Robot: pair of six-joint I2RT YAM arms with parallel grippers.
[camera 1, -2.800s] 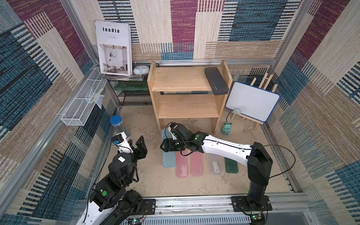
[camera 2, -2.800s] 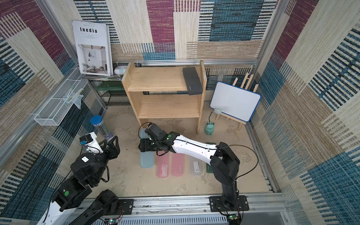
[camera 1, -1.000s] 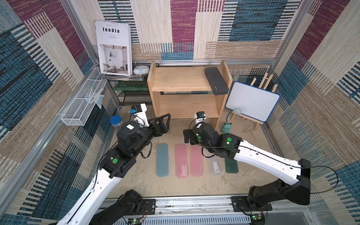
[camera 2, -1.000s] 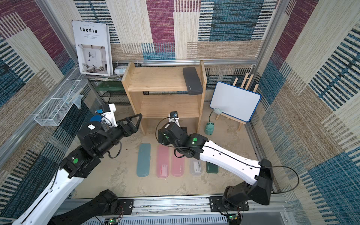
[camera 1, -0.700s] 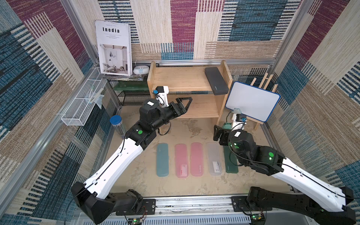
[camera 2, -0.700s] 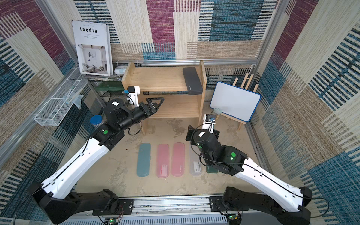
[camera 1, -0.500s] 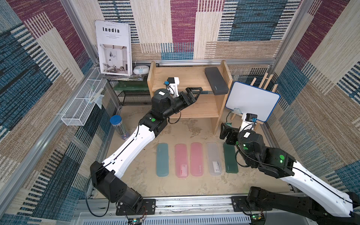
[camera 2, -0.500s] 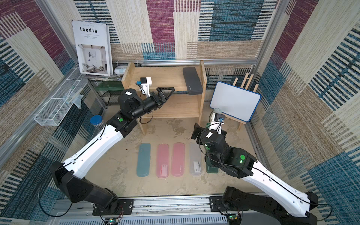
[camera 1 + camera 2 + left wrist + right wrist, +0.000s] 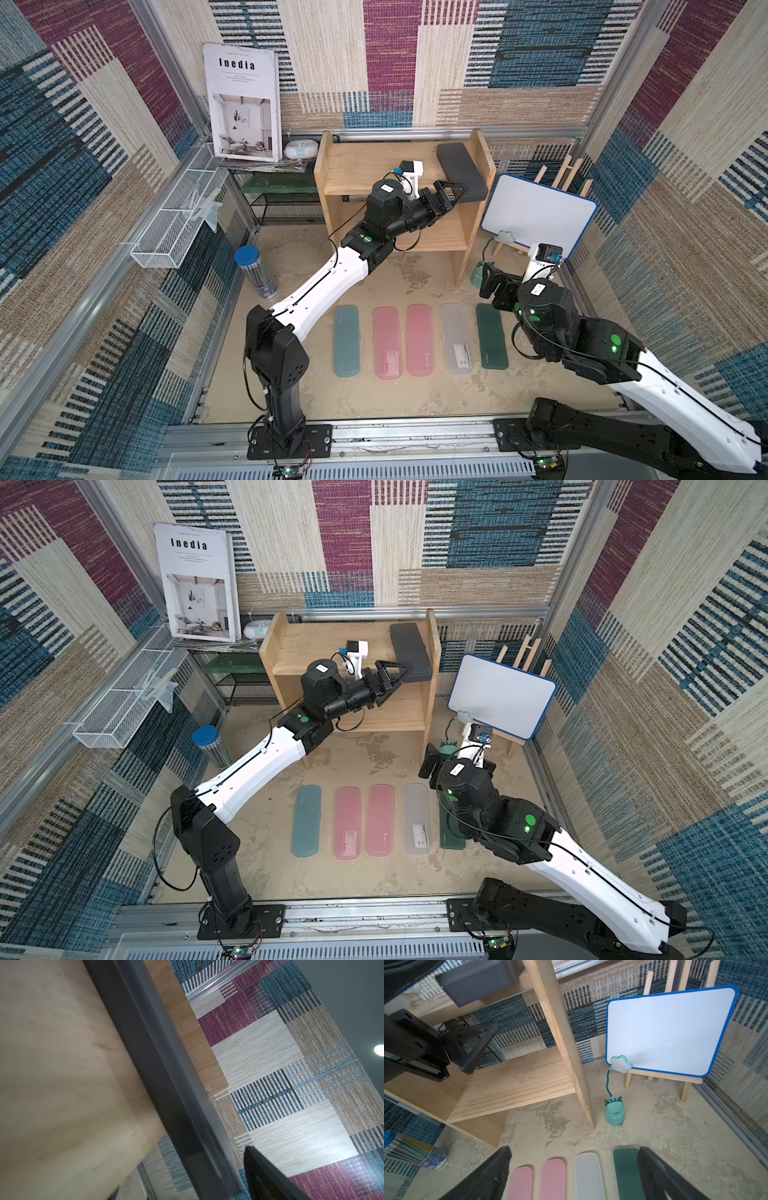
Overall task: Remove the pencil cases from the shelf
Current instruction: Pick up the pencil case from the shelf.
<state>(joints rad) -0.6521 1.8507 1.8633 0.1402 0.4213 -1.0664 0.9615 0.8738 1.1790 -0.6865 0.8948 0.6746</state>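
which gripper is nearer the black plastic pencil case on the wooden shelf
Left. The left gripper is at the front end of the black plastic pencil case; the right gripper hangs high over the table.

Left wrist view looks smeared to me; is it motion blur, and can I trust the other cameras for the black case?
Left wrist view: black case and shelf streaked and soft, likely motion blur; right wrist view: crisp, case end sharp; both top views: sharp, evenly lit, no glare.

I see the black pencil case (image 9: 461, 172) overhanging the wooden shelf's (image 9: 357, 166) top tier at its right end; five cases (image 9: 420, 338) lie flat in a row before it.
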